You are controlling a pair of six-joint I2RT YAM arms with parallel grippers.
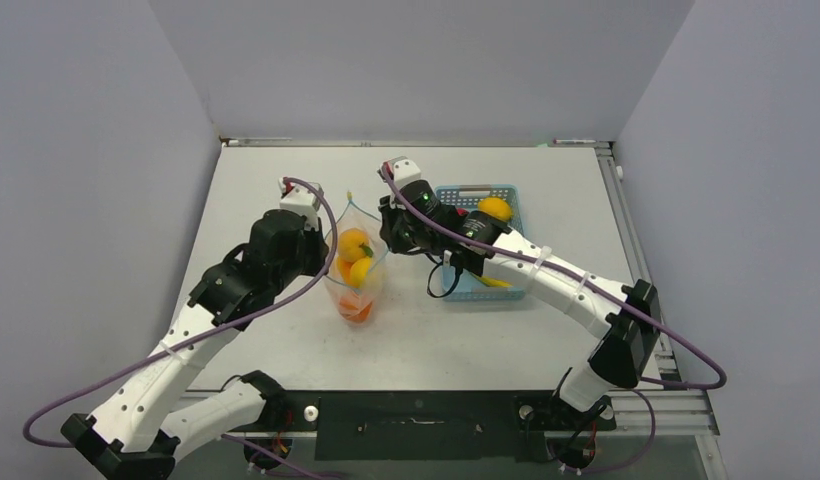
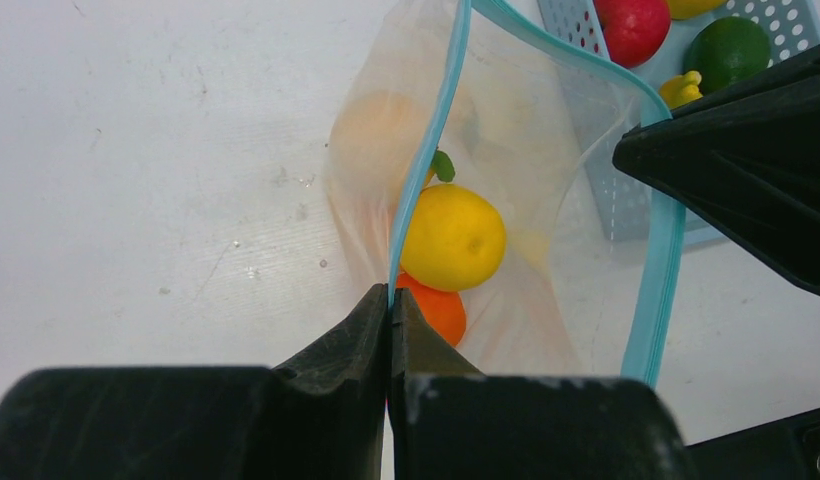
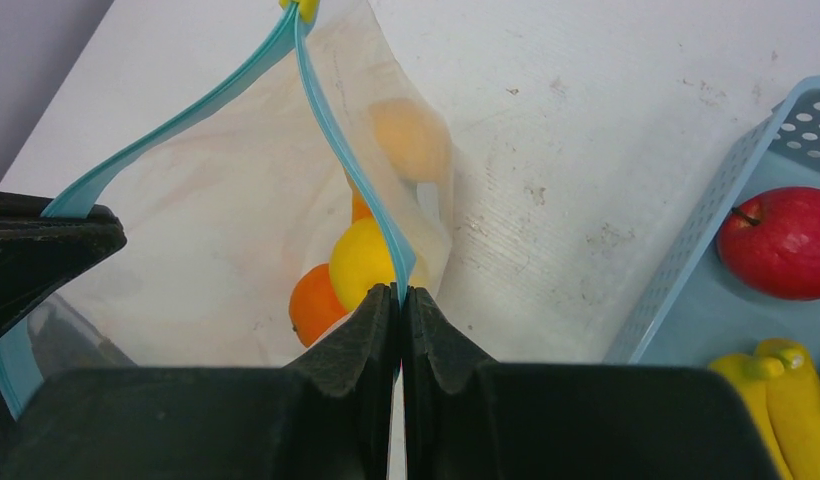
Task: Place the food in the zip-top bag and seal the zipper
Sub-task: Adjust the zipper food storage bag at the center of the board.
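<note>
White table (image 2: 136, 150); zipper (image 2: 424, 170) in both claws (image 2: 390, 300) (image 3: 399, 295)

No readable text, label, brand, number or sign in any of the three views. Perhaps some tiny pale marking on the black base plate (image 1: 418, 424) between the arm mounts, but far too small to tell.
</note>
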